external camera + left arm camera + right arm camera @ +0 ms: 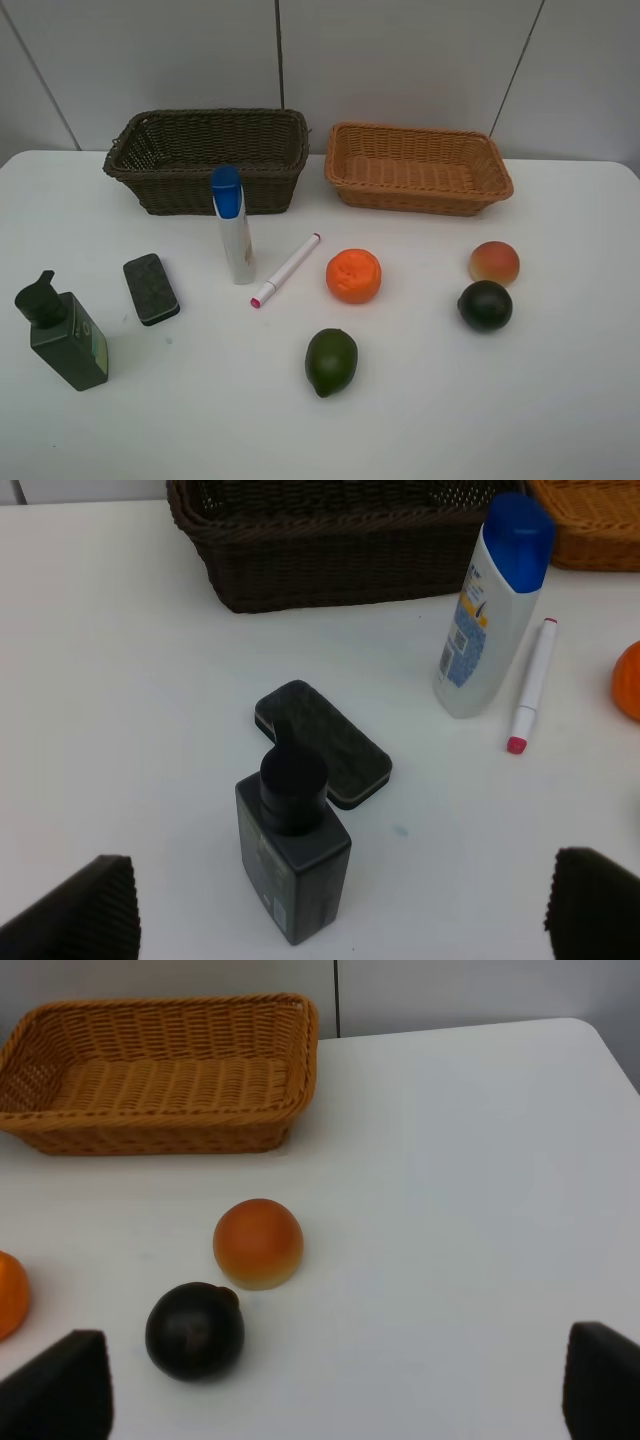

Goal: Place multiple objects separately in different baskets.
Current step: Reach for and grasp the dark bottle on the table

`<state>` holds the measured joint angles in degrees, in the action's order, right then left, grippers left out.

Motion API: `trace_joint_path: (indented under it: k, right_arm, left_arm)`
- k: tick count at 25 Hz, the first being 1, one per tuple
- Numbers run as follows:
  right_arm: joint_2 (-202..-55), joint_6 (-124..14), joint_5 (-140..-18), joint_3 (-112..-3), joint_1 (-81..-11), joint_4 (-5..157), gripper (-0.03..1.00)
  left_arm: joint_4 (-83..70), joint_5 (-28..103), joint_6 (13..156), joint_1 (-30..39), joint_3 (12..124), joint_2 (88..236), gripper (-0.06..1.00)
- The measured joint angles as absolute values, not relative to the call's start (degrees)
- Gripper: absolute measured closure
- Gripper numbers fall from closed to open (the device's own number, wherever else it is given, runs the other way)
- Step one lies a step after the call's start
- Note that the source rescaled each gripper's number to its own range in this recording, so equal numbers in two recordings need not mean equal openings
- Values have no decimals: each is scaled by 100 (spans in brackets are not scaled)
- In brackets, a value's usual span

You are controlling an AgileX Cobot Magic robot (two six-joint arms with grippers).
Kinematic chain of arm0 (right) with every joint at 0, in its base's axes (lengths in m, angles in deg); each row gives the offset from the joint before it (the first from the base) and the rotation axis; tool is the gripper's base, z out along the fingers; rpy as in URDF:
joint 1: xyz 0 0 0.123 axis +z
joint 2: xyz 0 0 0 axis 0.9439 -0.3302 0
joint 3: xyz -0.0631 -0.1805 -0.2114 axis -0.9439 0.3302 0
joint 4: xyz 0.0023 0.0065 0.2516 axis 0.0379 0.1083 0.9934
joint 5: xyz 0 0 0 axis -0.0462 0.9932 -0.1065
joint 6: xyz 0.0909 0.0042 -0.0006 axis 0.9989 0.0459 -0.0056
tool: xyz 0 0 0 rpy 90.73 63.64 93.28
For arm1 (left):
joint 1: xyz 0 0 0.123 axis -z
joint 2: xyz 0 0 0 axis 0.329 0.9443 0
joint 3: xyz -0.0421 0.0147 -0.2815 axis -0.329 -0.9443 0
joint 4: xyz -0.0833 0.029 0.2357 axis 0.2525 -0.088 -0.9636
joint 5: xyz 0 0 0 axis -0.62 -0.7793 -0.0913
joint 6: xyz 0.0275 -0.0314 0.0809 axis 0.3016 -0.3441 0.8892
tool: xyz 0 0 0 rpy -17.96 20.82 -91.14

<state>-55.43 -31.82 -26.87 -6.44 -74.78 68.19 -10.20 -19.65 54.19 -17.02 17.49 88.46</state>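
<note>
1. The left gripper (345,925) is hanging with its jaws spread wide, pinching nothing.
2. The right gripper (330,1385) is also hanging spread wide, holding nothing.
3. The pump bottle (68,340), eraser (151,289), tube (233,225) and marker (286,270) are sitting on the white table (560,400), in front of the dark basket (200,190).
4. The orange (353,276), lime (331,361), dark fruit (485,305) and peach (494,262) are lying in front of the tan basket (420,197); the peach is sitting just beside the dark fruit.
</note>
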Motion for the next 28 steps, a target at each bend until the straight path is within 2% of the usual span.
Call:
trace_joint_path:
  k: [15, 19, 28]
  right_arm:
    - [-5543, -3182, -2687, -644, -7478, 6819, -3]
    - [-5543, -3182, -2687, -644, -7478, 6819, -3]
    - [-5543, -3182, -2687, -644, -7478, 6819, -3]
  left_arm:
    - [-1020, -1965, 5245, -1702, 1749, 8983, -6]
    - [-1106, -1969, 4721, -1702, 1787, 9908, -6]
    - [-1184, -2310, 4261, -1702, 2567, 13333, -6]
